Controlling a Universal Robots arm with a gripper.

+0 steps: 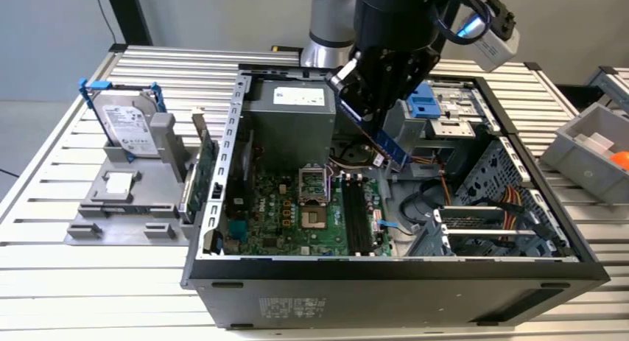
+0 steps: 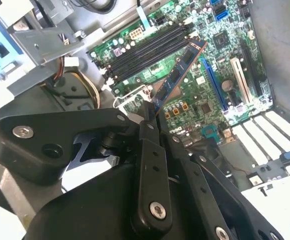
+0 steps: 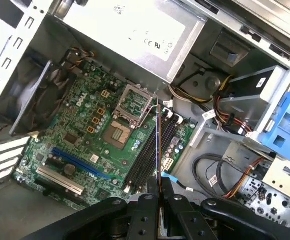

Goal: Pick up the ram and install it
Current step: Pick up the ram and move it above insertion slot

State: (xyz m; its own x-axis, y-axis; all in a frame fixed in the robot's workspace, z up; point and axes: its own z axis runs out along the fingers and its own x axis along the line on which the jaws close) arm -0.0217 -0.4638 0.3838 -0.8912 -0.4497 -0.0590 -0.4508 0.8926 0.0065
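Above mobo DIMM slots [image 1: 356, 216]: gripper [image 1: 360, 110] fingers clenched on ram [image 1: 384, 146], stick slanting toward 5 o'clock in exterior view.

In the exterior view, the gripper [image 1: 356, 105] covers the upper end of the ram [image 1: 381, 143]. In the first wrist view, the ram [image 3: 158, 145] appears edge-on, so its chips and sticker cannot be seen. The arm [image 1: 393, 24] is cut off by the exterior view's top edge. The grey bin [image 1: 588, 146] is cut off by the exterior view's right edge.
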